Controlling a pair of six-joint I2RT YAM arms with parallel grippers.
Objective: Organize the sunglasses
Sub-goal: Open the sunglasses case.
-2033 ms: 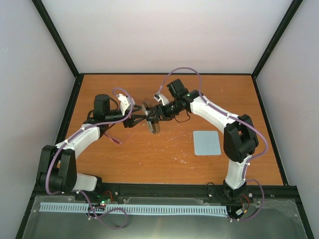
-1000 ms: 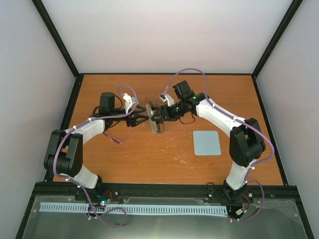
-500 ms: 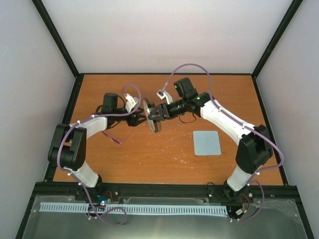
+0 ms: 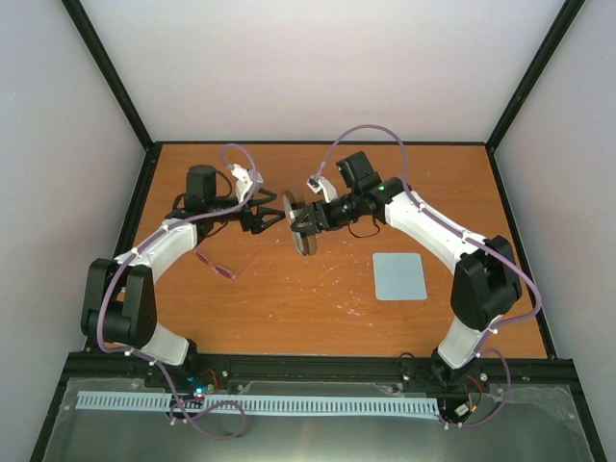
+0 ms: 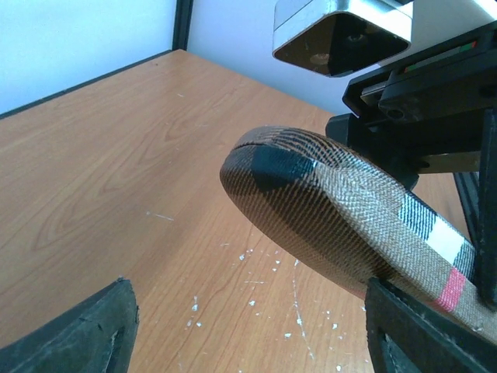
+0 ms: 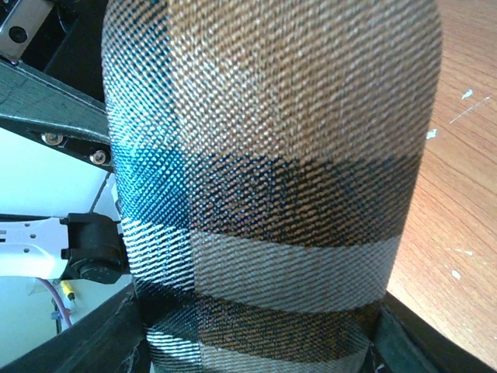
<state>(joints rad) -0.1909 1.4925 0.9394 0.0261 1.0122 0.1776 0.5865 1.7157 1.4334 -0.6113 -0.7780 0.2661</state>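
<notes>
Wooden desk (image 4: pixel 289 298): right gripper (image 4: pixel 299 222) clamps the plaid case (image 4: pixel 306 243); left gripper (image 4: pixel 273 219) gapes beside it; sunglasses (image 4: pixel 223 268) lie near the left edge.

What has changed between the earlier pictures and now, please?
The left gripper opened and let go of the case. The right gripper still holds the case; the sunglasses and the blue cloth lie where they were.

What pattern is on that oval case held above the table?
The case is tan plaid with teal, white and red bands; left wrist view shows it best.
</notes>
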